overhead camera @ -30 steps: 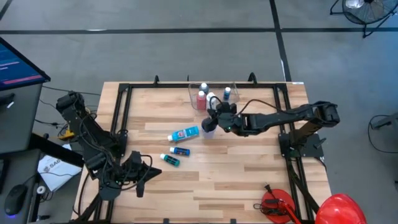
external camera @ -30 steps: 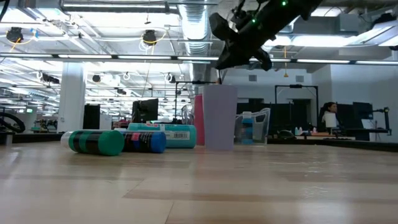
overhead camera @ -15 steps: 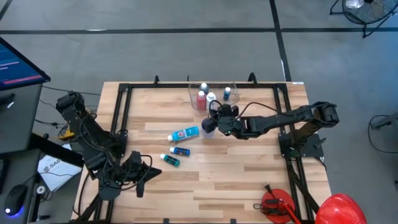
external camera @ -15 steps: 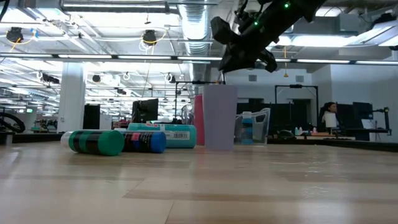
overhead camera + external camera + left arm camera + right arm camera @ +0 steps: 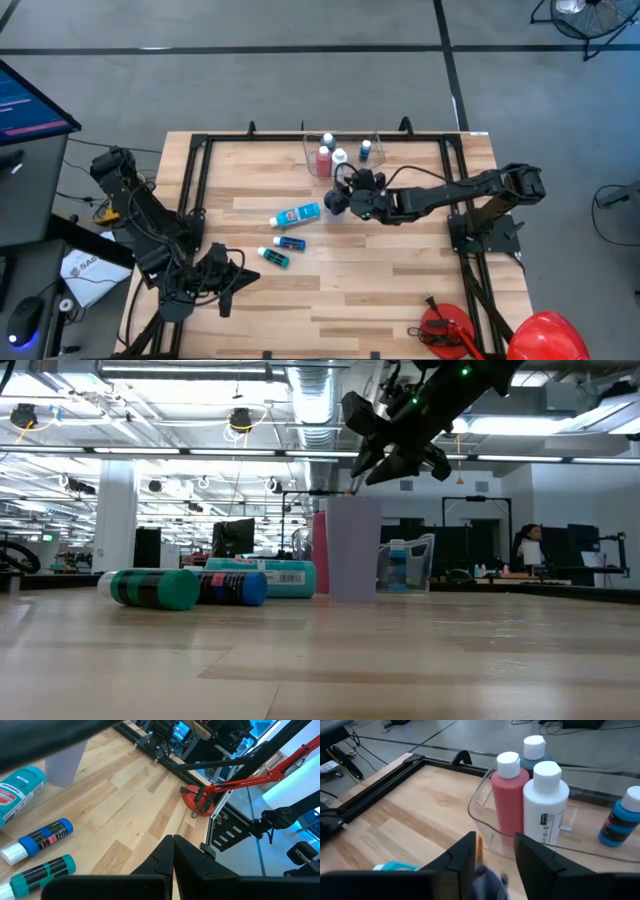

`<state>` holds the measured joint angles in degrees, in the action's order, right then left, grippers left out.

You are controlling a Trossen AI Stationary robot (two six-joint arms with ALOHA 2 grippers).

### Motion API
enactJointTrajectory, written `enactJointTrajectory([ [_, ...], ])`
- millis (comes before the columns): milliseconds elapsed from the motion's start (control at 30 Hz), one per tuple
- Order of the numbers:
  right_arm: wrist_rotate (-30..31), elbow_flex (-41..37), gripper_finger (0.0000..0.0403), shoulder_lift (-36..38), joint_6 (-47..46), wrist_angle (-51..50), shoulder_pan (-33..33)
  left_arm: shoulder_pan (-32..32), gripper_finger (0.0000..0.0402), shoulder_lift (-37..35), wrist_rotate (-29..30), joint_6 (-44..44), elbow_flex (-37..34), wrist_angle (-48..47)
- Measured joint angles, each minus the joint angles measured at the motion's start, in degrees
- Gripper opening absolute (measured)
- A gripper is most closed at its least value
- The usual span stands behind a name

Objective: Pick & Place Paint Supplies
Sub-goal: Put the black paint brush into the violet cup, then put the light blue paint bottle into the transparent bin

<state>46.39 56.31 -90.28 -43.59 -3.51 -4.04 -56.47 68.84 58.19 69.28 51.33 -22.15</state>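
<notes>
Paint supplies sit in two groups around the small blue-purple cup (image 5: 335, 205). Beside the cup, on the side toward the left arm, lie the larger light blue tube (image 5: 296, 215), a blue bottle (image 5: 289, 243) and a teal bottle (image 5: 273, 257), all on their sides on the table (image 5: 400, 280). On the cup's far side, the clear plastic tub (image 5: 375, 140) holds a red bottle (image 5: 509, 795), a white bottle (image 5: 546, 800) and a blue bottle (image 5: 618, 820) standing upright, with a teal one behind.

The right gripper (image 5: 385, 460) hangs just above the cup's rim, its fingers parted narrowly; a thin orange sliver, possibly a brush handle, shows between them in the right wrist view, but I cannot tell whether it is gripped or already loose in the cup. The left gripper (image 5: 172, 855) rests closed and empty near the table's front edge, well apart from everything.

Risk, as I judge it: the cup is light and tall, so a finger brushing its rim could tip it toward the lying tubes.

Only the low view shows the gripper's height over the cup; the high and left wrist views show the spacing between the lying bottles.
</notes>
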Motion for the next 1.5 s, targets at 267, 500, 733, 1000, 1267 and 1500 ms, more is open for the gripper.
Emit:
enactJointTrajectory([
  [267, -0.02, 0.0, 0.0152, 0.01, -0.01, 0.07, -0.8, 0.0, 0.0001, 0.0, 0.04, -0.32, 0.0, -0.02],
  [500, -0.1, 0.09, 0.0159, 0.39, 0.0, 2.9, -2.15, 0.05, 0.0001, 0.0, 0.07, -0.46, 0.0, -0.04],
  [733, -2.98, 4.79, 0.0154, 0.39, 1.55, 3.5, -3.92, 0.28, 0.0001, 0.0, 0.09, -2.9, 0.0, 0.1],
  [1000, -8.96, 12.79, 0.0145, 0.39, 6.55, 3.62, -5.38, 0.31, 0.0001, 0.0, 0.08, -3.0, 0.0, 0.38],
  [1267, -12.16, 19.44, 0.0137, 0.39, 6.64, 3.43, -7.04, 0.31, 0.0001, 0.0, 0.09, -2.99, 0.0, 0.59],
  [1500, -15.72, 24.17, 0.0136, 0.39, 6.51, 3.53, -9.19, 0.31, 0.0001, 0.0, 0.75, -3.02, 0.0, 1.33],
])
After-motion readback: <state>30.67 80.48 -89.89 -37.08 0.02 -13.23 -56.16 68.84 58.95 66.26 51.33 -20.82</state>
